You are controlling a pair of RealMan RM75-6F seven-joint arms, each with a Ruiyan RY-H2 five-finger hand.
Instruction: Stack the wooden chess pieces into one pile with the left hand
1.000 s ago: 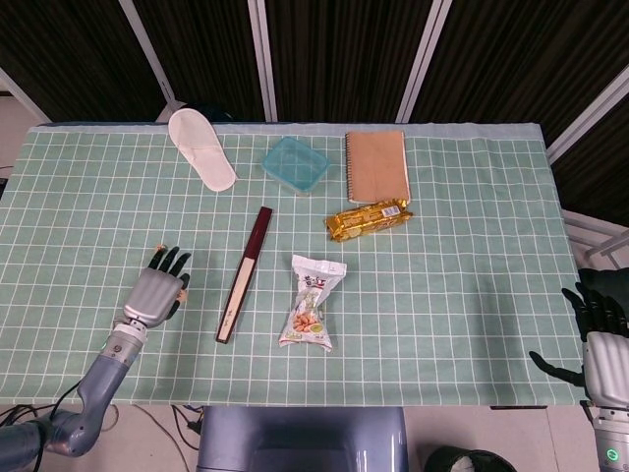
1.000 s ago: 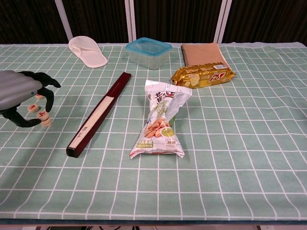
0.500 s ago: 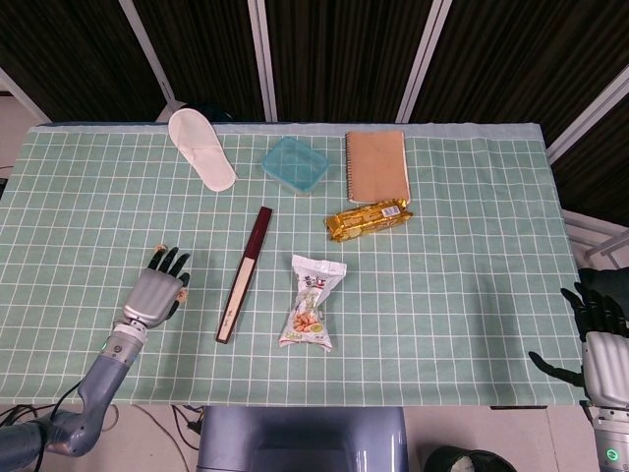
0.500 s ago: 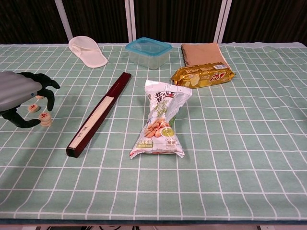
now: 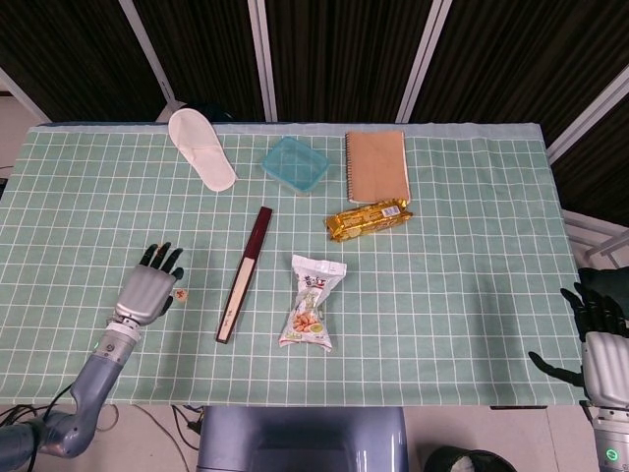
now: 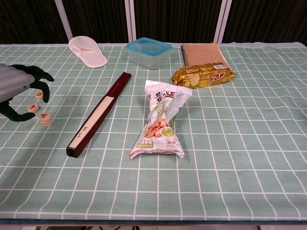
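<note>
From the head view, the left hand [image 5: 147, 292] now sits a little further left on the worktop [image 5: 462, 246] than it did a moment ago, and a small wooden chess piece [image 5: 182, 294] lies exposed just beside its right edge, where before the fingers covered that spot. The hand's fingers point up the cloth, spread rather than clamped. The right hand [image 5: 601, 339] hangs off the worktop's right edge, fingers loosely apart, holding nothing, as it did before.

From the chest view, the change is plainer. The left hand [image 6: 19, 88] has drawn back toward the left border and lifted off the short stack of chess pieces [image 6: 45, 119], which now stands free, clear of the fingers. The stack looks two pieces high, though its exact count is hard to read. Two more single pieces remain under the arched fingers: one [image 6: 33, 108] near the thumb and one [image 6: 39, 95] just by a dark fingertip. Whether that fingertip touches the piece cannot be told; the hand appears to grip nothing.

The release suggests one placement is finished and the pile has begun. The task is partly done: the loose pieces still have to go onto the stack, and the hand seems placed to pick the next one.
</note>
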